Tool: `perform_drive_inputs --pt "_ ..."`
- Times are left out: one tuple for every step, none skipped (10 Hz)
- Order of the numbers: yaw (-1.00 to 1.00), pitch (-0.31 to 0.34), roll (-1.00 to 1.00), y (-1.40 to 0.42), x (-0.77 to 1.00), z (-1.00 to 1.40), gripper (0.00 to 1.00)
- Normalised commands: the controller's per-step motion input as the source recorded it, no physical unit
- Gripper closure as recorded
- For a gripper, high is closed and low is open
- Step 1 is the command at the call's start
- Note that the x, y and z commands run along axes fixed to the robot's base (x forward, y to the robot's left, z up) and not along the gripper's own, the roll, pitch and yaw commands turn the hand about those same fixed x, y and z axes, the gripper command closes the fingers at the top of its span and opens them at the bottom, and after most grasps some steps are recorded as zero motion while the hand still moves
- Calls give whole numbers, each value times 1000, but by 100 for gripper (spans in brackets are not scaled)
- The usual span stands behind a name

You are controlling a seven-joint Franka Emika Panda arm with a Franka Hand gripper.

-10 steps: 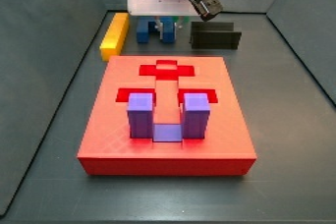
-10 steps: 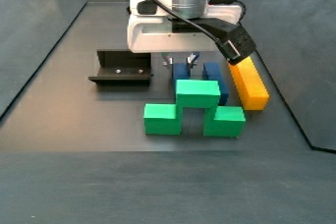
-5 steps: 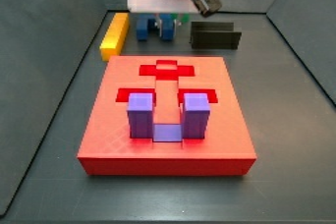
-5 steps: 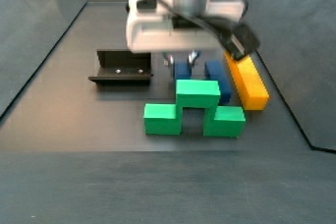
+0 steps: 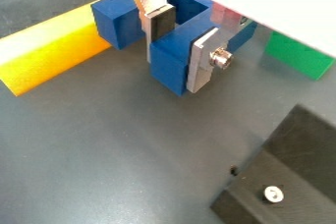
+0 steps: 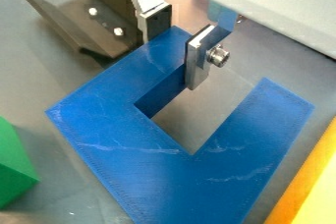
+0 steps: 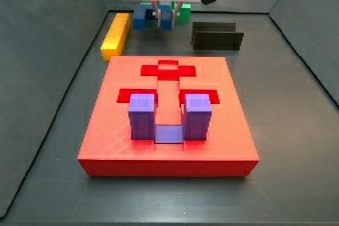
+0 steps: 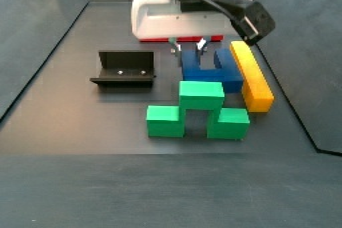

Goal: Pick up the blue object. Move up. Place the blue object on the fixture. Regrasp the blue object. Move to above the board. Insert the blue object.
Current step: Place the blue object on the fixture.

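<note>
At top centre of a side view, my gripper (image 8: 189,44) is clamped on one leg of the blue object (image 8: 206,67), lifted beside the yellow bar (image 8: 251,75). I pinch a leg so the bridge can seat in the fixture (image 8: 123,70), left of it.

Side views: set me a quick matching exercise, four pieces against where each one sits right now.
Things:
1. blue object
2. purple block
3. yellow bar
4. fixture

Places:
A. standing on the board
B. on the floor, nothing on it
C. one leg between the fingers of the gripper
D. lying flat beside the blue object

Pairs: 1-C, 2-A, 3-D, 4-B
</note>
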Motion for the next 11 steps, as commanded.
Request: perform_drive_inputs --pt "0 86 -183 -34 -49 -317 100" --pt "0 57 -194 -31 -106 -323 100" --pt "0 29 -217 -31 -120 -283 100" --pt "0 69 -243 -9 -43 -289 100" --pt "0 31 -231 -34 -137 -309 100" --pt "0 46 -143 0 -26 -94 100" --pt "0 0 -449 0 137 226 100" --pt "0 -14 -411 -49 126 651 100" --pt "0 180 -177 -186 320 757 100" --pt "0 331 0 -383 491 720 100" --pt "0 186 0 -440 363 697 100"
